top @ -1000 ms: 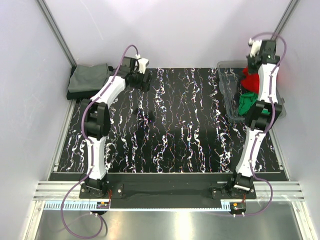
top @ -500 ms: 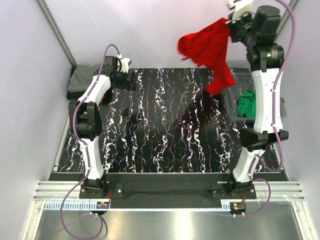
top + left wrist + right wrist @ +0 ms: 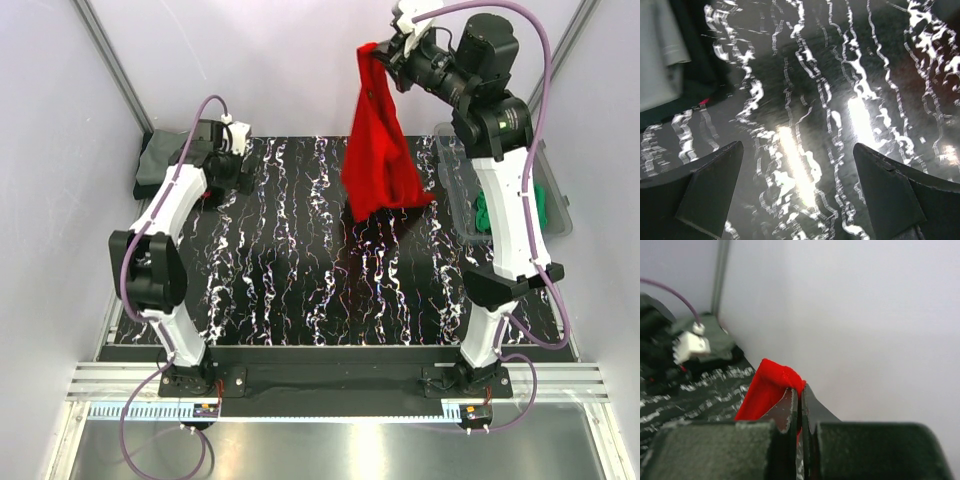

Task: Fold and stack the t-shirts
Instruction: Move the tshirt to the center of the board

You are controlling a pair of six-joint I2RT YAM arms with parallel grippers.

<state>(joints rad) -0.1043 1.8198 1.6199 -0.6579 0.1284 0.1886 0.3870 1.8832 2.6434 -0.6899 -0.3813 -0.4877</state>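
Observation:
My right gripper [image 3: 385,52] is raised high at the back and is shut on the red t-shirt [image 3: 380,150], which hangs down over the table's back right. In the right wrist view the red t-shirt [image 3: 767,387] bunches at my shut gripper [image 3: 800,395]. The green t-shirt [image 3: 487,212] lies in the clear bin [image 3: 455,190] at the right. The grey-olive t-shirt [image 3: 165,160] lies folded at the back left on a dark one, and its pale cloth shows in the left wrist view [image 3: 657,55]. My left gripper [image 3: 225,175] is open and empty beside them, low over the table [image 3: 800,150].
The black marbled table [image 3: 320,270] is walled by pale panels at the back and sides. The clear bin stands along the right edge. A metal rail [image 3: 330,380] runs along the near edge by the arm bases.
My right gripper has lifted the red t-shirt out of the bin and swung it left, so it now hangs straight down. My left arm has drawn back to the left, toward the folded shirts.

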